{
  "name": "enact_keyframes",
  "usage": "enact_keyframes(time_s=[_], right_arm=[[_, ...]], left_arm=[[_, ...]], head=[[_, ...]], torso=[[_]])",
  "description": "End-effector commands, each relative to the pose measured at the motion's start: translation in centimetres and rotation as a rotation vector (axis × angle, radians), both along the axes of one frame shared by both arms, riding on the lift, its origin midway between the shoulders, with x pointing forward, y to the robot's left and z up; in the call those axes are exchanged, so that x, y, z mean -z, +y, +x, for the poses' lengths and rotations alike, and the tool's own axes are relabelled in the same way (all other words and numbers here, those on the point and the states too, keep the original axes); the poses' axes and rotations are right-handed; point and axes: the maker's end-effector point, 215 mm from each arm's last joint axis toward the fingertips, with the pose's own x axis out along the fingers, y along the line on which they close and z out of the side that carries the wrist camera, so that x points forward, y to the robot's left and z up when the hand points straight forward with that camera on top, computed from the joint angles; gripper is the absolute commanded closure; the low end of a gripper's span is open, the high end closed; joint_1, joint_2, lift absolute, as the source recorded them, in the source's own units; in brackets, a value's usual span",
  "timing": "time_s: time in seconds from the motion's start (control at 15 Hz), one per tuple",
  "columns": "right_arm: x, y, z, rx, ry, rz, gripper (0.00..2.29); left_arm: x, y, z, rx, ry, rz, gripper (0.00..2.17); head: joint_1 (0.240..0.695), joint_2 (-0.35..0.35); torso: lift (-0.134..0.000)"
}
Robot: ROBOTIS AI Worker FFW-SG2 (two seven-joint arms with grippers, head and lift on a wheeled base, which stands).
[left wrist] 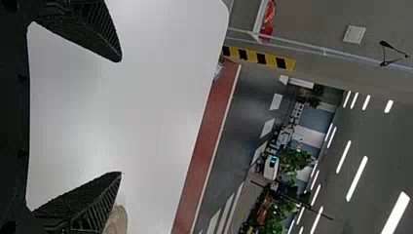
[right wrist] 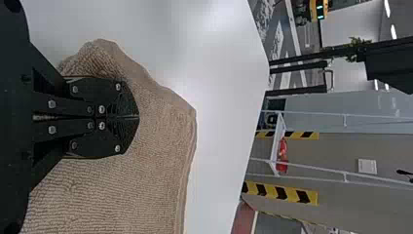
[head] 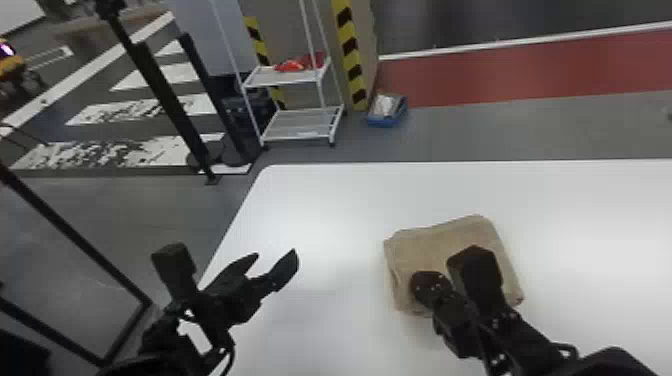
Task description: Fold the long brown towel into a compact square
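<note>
The towel (head: 440, 240) is on the bench (head: 325, 200); left of it is the left pincer (head: 276, 253), over it the right pincer (head: 425, 282).

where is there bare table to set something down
The white table is bare between the left gripper and the brown towel, and from the towel to the far edge. More lies right of the towel. The crowded spot is the towel itself, with the right gripper over it.

Hazard stripes (head: 351, 59) and floor markings (head: 180, 73) suggest a workshop.

Room between left gripper (head: 276, 254) and towel (head: 437, 242) — right gripper (head: 425, 285) obstructs above.
</note>
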Motion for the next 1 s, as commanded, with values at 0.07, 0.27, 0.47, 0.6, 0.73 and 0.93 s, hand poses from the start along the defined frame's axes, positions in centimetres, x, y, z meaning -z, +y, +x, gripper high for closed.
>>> enact_keyframes(time_s=[0.07,0.27,0.47,0.6,0.73,0.93], right_arm=[[-0.4,-2.3,-2.1,0.032,0.05,0.0,2.08],[1.4,-7.0,-3.3,0.094,0.148,-0.078,2.08],[-2.0,-11.3,-3.4,0.161,0.123,0.018,2.08],[-3.0,-14.6,-4.4,0.209,0.146,0.029,2.08],[-2.5,-18.0,-4.7,0.264,0.178,0.014,2.08],[-0.3,-22.1,-4.4,0.344,0.26,-0.018,2.08]], left_arm=[[-0.1,0.0,0.1,-0.002,-0.003,-0.003,0.04],[0.1,0.1,0.3,-0.004,0.0,-0.004,0.04],[0.6,0.2,0.2,-0.007,0.008,-0.011,0.04],[0.8,0.5,0.0,-0.012,0.011,-0.013,0.04],[0.9,0.6,-0.1,-0.015,0.013,-0.012,0.04],[1.0,0.7,-0.1,-0.016,0.015,-0.011,0.04]], head=[[0.695,0.35],[0.695,0.35],[0.695,0.35],[0.695,0.35],[0.695,0.35],[0.695,0.35]], torso=[[-0.108],[-0.108],[-0.108],[-0.108],[-0.108],[-0.108]])
